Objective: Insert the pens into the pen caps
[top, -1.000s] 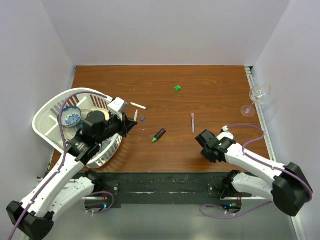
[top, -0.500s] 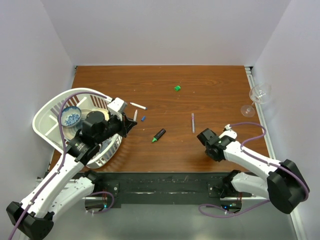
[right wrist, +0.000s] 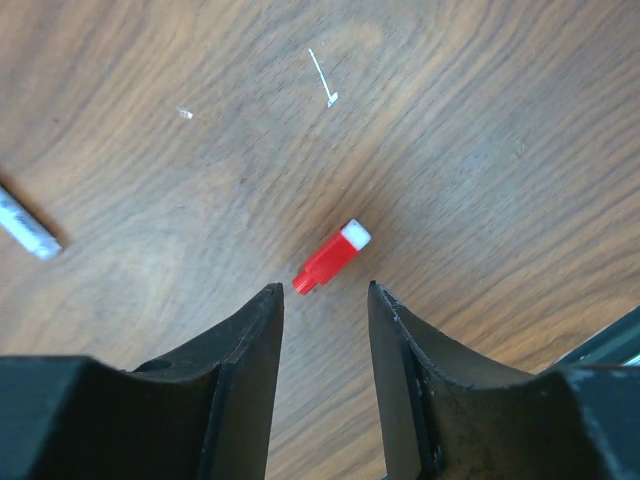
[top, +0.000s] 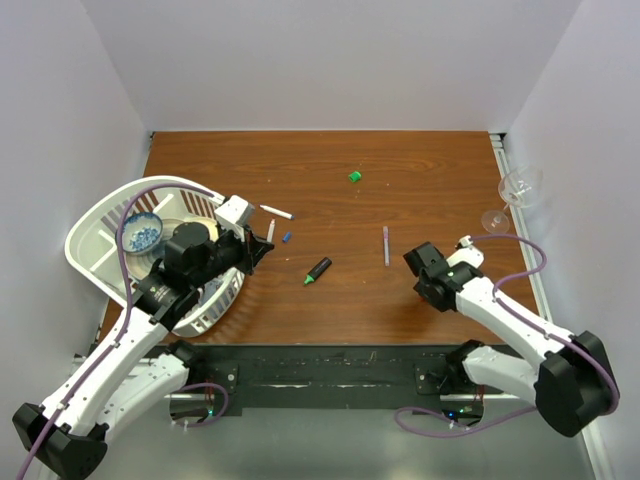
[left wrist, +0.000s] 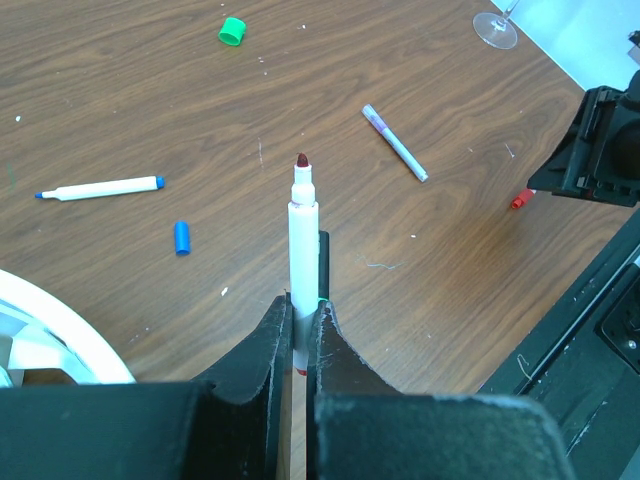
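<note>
My left gripper (left wrist: 302, 305) is shut on a thin white pen (left wrist: 302, 250) with a red tip that points away from me; the gripper sits beside the basket in the top view (top: 258, 252). My right gripper (right wrist: 322, 290) is open, its jaws just short of the red cap (right wrist: 333, 257) lying on the table. The red cap also shows in the left wrist view (left wrist: 519, 200). The black marker (top: 318, 270) lies mid-table. The blue cap (top: 287, 238), a white pen with a blue tip (top: 277, 212) and the green cap (top: 354, 176) lie farther back.
A thin greyish pen (top: 386, 245) lies left of my right gripper (top: 420, 265). A white basket (top: 100, 225) holding a blue bowl (top: 143, 232) stands at the left. A wine glass (top: 515, 192) lies at the table's right edge.
My right gripper has moved a little to the right and farther from the near edge. The left arm and its pen have not moved.
</note>
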